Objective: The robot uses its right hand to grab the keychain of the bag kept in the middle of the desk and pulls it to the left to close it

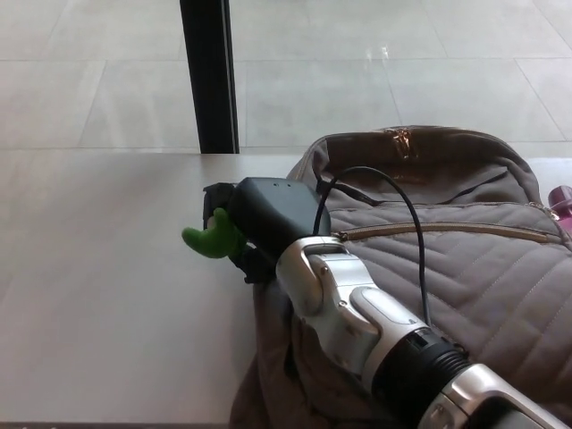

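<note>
Keychain (207,239) — small green charm, probably light and rubbery, pinched in the closed fingers of the right hand (268,217), just off the left end of the bag (500,268), above the desk (98,295). Bag — soft, quilted, slumped; likely to drag or buckle under a pull, so the best hold is near the charm's zip end

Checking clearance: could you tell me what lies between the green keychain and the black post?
Head view: fingers of the right hand closed on the green keychain, then only bare desk up to the black post.
</note>
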Motion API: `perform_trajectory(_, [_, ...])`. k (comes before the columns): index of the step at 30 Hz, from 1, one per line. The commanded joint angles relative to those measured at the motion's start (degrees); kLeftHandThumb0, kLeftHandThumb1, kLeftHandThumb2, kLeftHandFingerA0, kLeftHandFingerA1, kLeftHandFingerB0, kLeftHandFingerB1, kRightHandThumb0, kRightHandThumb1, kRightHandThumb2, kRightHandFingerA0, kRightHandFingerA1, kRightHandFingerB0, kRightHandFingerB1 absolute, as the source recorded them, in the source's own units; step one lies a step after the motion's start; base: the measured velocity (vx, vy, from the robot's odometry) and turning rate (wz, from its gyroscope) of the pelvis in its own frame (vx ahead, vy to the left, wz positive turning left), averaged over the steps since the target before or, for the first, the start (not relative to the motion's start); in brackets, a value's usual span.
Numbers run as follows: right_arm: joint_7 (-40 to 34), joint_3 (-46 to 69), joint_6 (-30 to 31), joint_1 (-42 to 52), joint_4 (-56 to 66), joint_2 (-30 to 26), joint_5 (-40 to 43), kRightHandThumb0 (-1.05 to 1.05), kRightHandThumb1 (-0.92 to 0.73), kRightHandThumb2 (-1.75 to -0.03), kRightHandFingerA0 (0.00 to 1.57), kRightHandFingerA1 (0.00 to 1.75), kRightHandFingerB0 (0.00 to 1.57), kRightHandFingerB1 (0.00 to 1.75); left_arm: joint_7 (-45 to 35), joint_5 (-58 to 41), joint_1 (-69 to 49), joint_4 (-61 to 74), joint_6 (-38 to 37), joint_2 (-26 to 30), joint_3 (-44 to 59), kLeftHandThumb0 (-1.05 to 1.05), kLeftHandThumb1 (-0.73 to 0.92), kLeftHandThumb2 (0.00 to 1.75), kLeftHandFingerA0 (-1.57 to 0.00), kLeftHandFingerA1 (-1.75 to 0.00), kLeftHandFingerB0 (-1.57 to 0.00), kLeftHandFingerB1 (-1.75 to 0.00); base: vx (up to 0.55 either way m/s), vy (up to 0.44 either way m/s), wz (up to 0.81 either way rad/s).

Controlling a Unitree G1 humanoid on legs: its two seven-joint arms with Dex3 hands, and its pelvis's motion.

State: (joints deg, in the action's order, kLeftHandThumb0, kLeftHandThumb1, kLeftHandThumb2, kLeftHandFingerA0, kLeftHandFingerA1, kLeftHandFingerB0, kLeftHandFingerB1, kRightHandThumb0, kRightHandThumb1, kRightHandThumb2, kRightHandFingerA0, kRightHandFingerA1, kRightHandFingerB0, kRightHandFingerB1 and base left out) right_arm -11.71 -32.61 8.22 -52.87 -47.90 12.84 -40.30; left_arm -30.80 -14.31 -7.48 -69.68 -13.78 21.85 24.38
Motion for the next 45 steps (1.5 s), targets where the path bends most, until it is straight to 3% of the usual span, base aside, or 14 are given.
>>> perform_trajectory(1, [3.71,-1.86,4.69,-3.16,-0.82,7.42,0.46,-0.19,-0.62,-0.77,0.86,1.75,0.74,1.33,-0.06,-0.14,-0.55,-0.11,-0.86,0.33,0.02,-0.93,0.75,1.21,-0.48,-0.7,-0.35,-0.56,0.0,0.0,0.0])
perform_trajectory(7, [19.7,-4.17,10.4,-3.97,7.13,-0.47,-0.64,-0.36,-0.65,-0.69,0.8,1.48,0.4,0.63,1.33,0.26,-0.62,-0.15,-0.45,0.24,-0.48,-1.01,0.92,0.79,-0.49,-0.66,-0.4,-0.49,0.0,0.0,0.0])
perform_trajectory(10, [31.44,-3.99,12.6,-5.55,11.14,-4.77,1.11,-0.76,-0.56,-0.92,0.64,0.86,0.01,0.18,1.54,0.04,-0.71,-0.01,-0.26,0.3,-0.29,-0.98,0.92,0.77,-0.54,-0.67,-0.41,-0.47,0.0,0.0,0.0])
perform_trajectory(11, [36.78,-3.84,13.57,-6.7,12.86,-7.1,1.82,-1.05,-0.63,-1.04,0.0,0.24,0.0,0.05,1.4,0.35,-0.89,0.14,-0.65,0.38,-0.58,-0.98,0.92,0.79,-0.5,-0.66,-0.39,-0.49,0.0,0.0,0.0])
perform_trajectory(14, [43.01,-0.9,15.13,-8.43,16.53,-11.73,4.84,-1.02,-0.67,-0.61,0.0,0.0,0.0,0.0,1.31,0.57,-0.64,-0.36,-0.71,0.4,-0.78,-1.01,0.92,0.79,-0.47,-0.65,-0.36,-0.47,0.0,0.0,0.0])
perform_trajectory(22, [52.57,3.06,16.33,-10.86,24.44,-19.75,9.03,-1.01,-0.64,-0.6,0.0,0.0,0.0,0.0,0.55,-0.5,-1.05,-0.15,-0.34,0.2,0.05,-0.99,0.92,0.78,-0.47,-0.67,-0.37,-0.5,0.0,0.0,0.0])
perform_trajectory(23, [53.39,3.98,16.45,-11.18,24.74,-20.38,10.04,-1.02,-0.63,-0.6,0.0,0.0,0.0,0.0,0.08,-0.7,-1.34,0.23,-0.2,0.3,0.15,-0.99,0.81,1.22,-0.45,-0.69,-0.33,-0.57,0.0,0.0,0.0])
perform_trajectory(28, [60.78,8.07,19.89,-12.47,33.42,-28.43,13.18,-1.04,-0.68,-0.62,0.0,0.0,0.0,0.0,0.05,-0.7,-1.1,-0.41,0.16,0.22,0.16,-0.97,0.92,0.78,-0.44,-0.65,-0.35,-0.48,0.0,0.0,0.0])
perform_trajectory(29, [62.14,10.73,20.51,-12.37,35.36,-31.09,15.49,-1.04,-0.59,-1.01,0.0,0.16,0.0,0.0,0.19,-0.73,-1.44,-0.26,-0.12,0.03,0.2,-0.99,0.81,1.23,-0.47,-0.69,-0.33,-0.56,0.0,0.0,0.0])
perform_trajectory(34, [65.3,19.55,22.4,-11.21,40.8,-43.11,19.12,-1.05,-0.72,-1.12,0.02,0.1,0.0,0.03,1.18,-0.02,-1.34,-0.52,-0.86,-0.19,-0.29,-0.99,0.92,0.8,-0.48,-0.66,-0.39,-0.51,0.0,0.0,0.0])
perform_trajectory(35, [65.78,23.99,22.73,-10.21,41.61,-46.57,21.94,-0.86,-0.86,-0.66,0.19,0.39,0.0,0.05,0.93,0.03,-1.4,-0.71,-1.33,-0.25,-0.31,-0.93,0.74,1.19,-0.52,-0.73,-0.34,-0.57,0.0,0.0,0.0])
perform_trajectory(40, [65.67,40.04,23.81,-3.73,41.82,-60.54,26.75,-0.92,-0.71,-1.09,0.18,0.53,0.01,0.16,0.16,-0.82,-2.53,-0.69,-1.44,-0.26,0.47,-0.99,0.92,0.77,-0.51,-0.72,-0.36,-0.53,0.0,0.0,0.0])
perform_trajectory(41, [64.54,47.45,22.28,0.82,38.99,-65.53,26.99,-0.89,-0.85,-0.66,0.3,0.4,0.1,0.23,-0.33,-1.08,-2.53,-0.7,-1.09,-0.39,0.61,-0.96,0.73,1.2,-0.47,-0.75,-0.32,-0.6,0.0,0.0,0.0])
perform_trajectory(45, [62.61,63.97,22.75,13.26,34.64,-73.06,24.45,-0.93,-0.81,-0.65,0.35,0.54,0.17,0.29,-0.27,-1.45,-2.13,-0.73,0.13,-0.12,0.88,-1.0,0.92,0.78,-0.44,-0.73,-0.35,-0.54,0.0,0.0,0.0])
